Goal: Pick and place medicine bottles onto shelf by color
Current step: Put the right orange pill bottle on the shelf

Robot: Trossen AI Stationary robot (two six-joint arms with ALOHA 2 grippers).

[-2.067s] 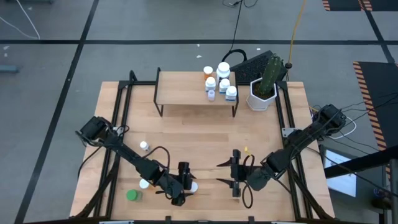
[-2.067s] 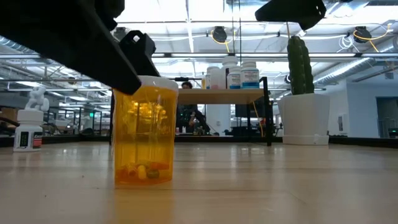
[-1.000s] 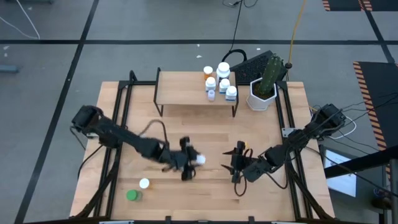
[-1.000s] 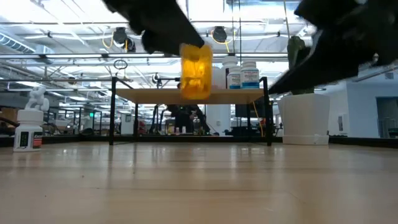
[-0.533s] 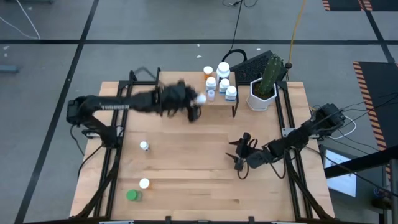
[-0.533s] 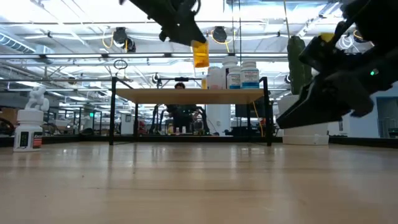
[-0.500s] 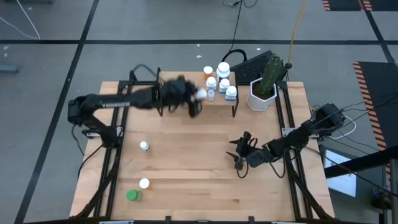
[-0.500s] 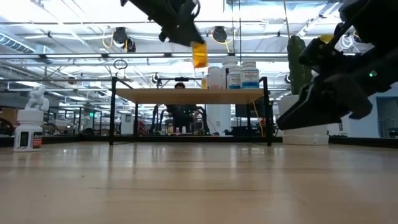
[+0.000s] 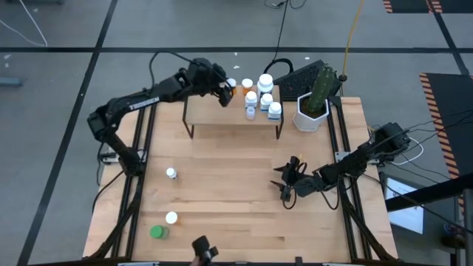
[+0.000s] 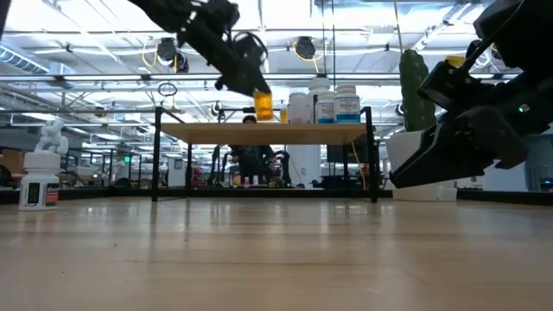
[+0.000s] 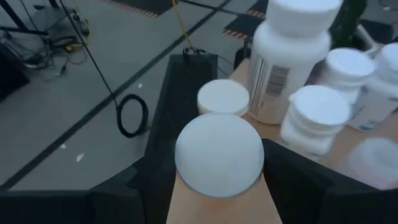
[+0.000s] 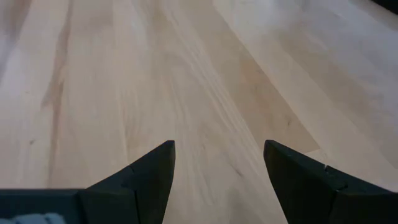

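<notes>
My left gripper [image 9: 224, 90] is shut on an orange, white-capped bottle [image 10: 263, 105] over the far side of the wood shelf [image 9: 222, 109], left of the bottles standing there. Whether the bottle touches the shelf top [image 10: 216, 130], I cannot tell. The shelf's right end holds several bottles: an orange one [image 9: 247, 84], white ones [image 9: 265, 80] and a tiny purple one [image 9: 251, 113]. On the table stand a small white bottle [image 9: 171, 173], a white-capped one [image 9: 171, 218] and a green one [image 9: 156, 232]. My right gripper [image 9: 284, 182] is open and empty over the table's right middle. My left gripper pinches the orange bottle between its two fingers [image 11: 149, 183], on its sides below the white cap [image 11: 219, 154]. The fingers slant down at it from the table's left. The bottle sits about upright, cap up, at the height of the shelf top.
A white hexagonal pot with a cactus [image 9: 313, 109] stands right of the shelf, a keyboard [image 9: 295, 76] behind it. A small dark object [image 9: 201, 250] shows at the table's near edge. Bare wood lies under my right gripper [image 12: 186, 93].
My left gripper has carried the orange bottle from the table's near side toward the far edge, past the shelf's near side to its far side, and has come up to the height of the shelf top. My right gripper has moved toward the far edge and down toward the table, still open.
</notes>
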